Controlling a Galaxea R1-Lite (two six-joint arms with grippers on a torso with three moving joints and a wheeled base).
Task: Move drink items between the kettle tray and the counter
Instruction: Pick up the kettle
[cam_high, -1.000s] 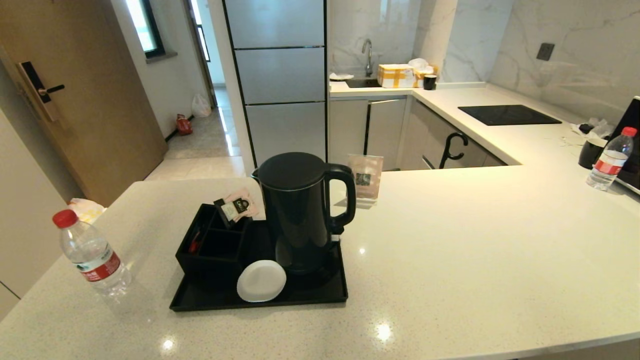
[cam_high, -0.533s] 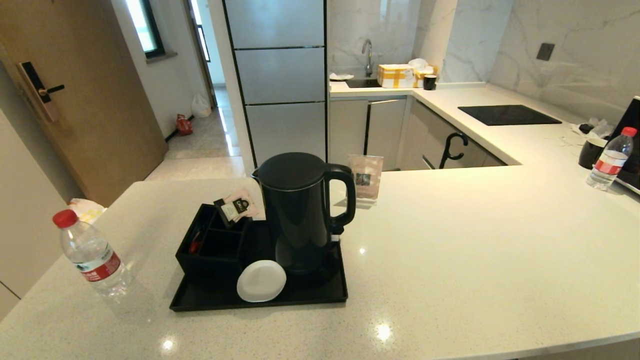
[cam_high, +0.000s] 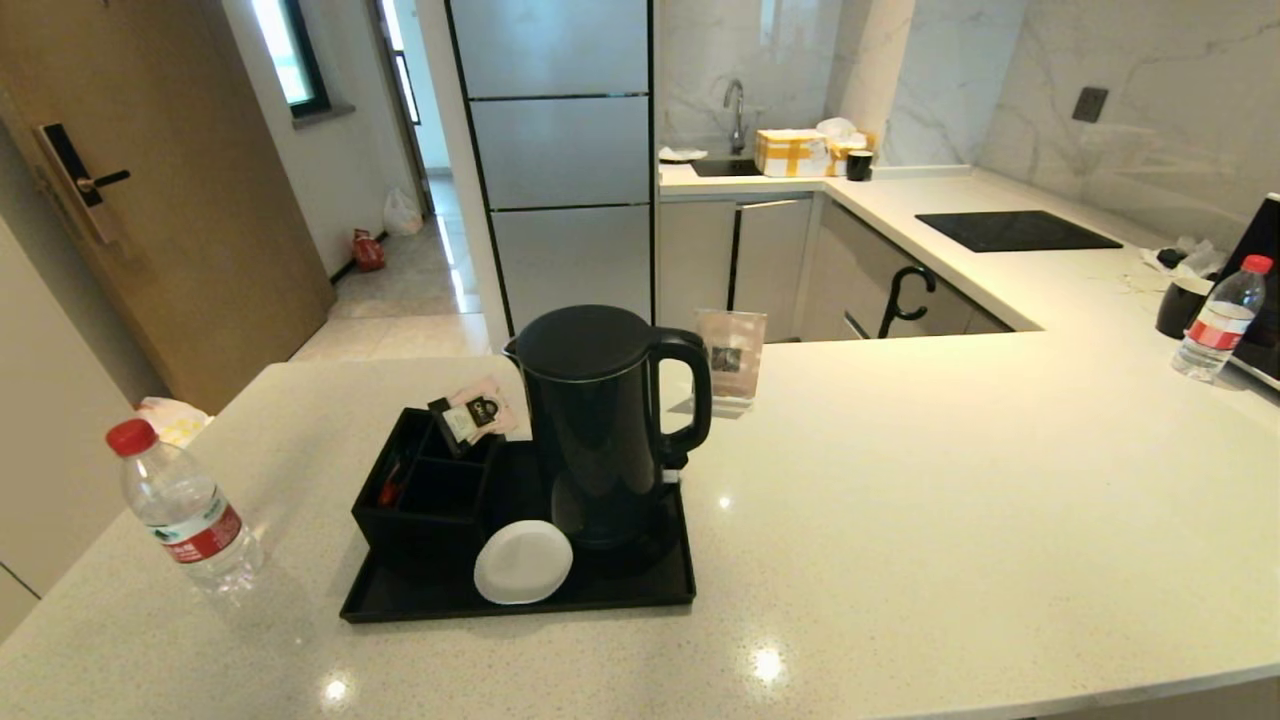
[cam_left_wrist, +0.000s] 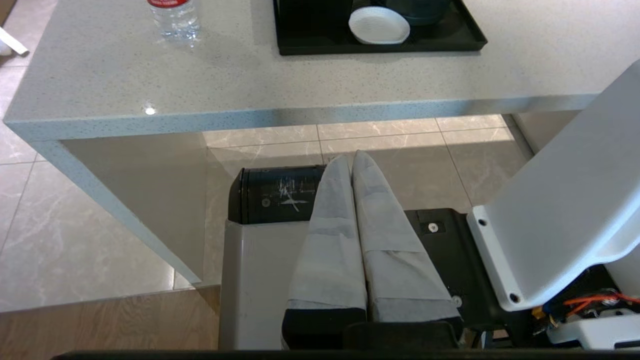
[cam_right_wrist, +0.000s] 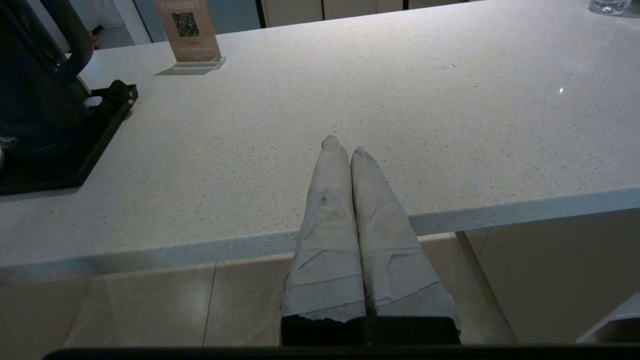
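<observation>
Both grippers, left gripper (cam_left_wrist: 351, 156) and right gripper (cam_right_wrist: 341, 144), point toward the counter (cam_high: 950, 480), jaws pressed together, empty. Best approach: open first, then reach the water bottle (cam_high: 183, 510) at nine o'clock of the kettle tray (cam_high: 600, 595), gripping mid-body.

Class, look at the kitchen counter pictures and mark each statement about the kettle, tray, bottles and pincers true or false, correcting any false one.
1. The black kettle stands on the kettle tray. True.
2. The water bottle at the counter's left end lies on its side. False: it stands upright on the counter, apart from the tray.
3. The white coaster is on the tray, in front of the compartmented box. True.
4. The left pincer is shut on the bottle. False: it is shut on nothing, below the counter's edge.
5. The right pincer is shut and empty. True.
6. The second bottle is on the tray. False: it stands far right on the counter.
</observation>
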